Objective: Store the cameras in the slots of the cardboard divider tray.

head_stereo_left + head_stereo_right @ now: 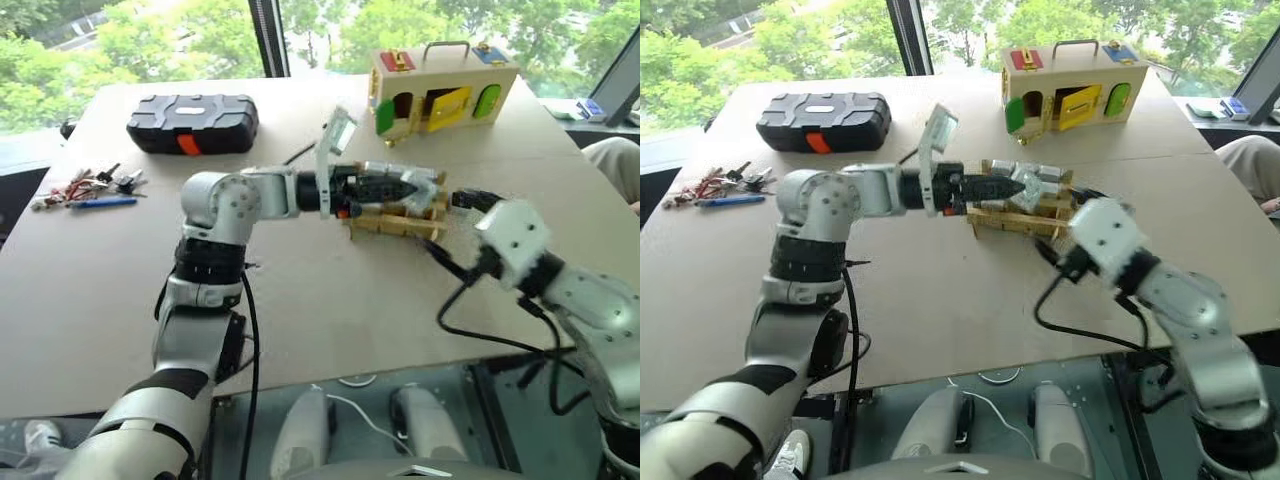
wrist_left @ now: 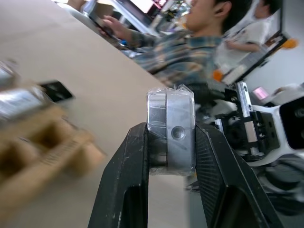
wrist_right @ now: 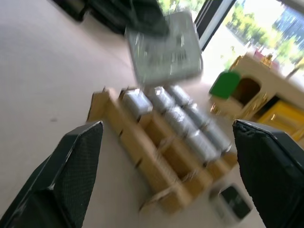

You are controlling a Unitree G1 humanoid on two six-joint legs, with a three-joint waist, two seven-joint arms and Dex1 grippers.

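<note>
Your left gripper [image 2: 171, 156] is squeezed tight on one silver camera [image 2: 171, 130], holding it right over the cardboard divider tray [image 1: 400, 222]. More cameras [image 3: 190, 126] sit in the tray's slots, just under that hand. Your right gripper [image 3: 166, 175] is wide open, holding nothing, just beside the tray

Film-wrapped, brushed-metal camera [image 2: 171, 135] between matt, textured black fingers [image 2: 126, 190] — raw tan cardboard divider tray [image 3: 156, 168], matt table [image 1: 330, 300]
</note>
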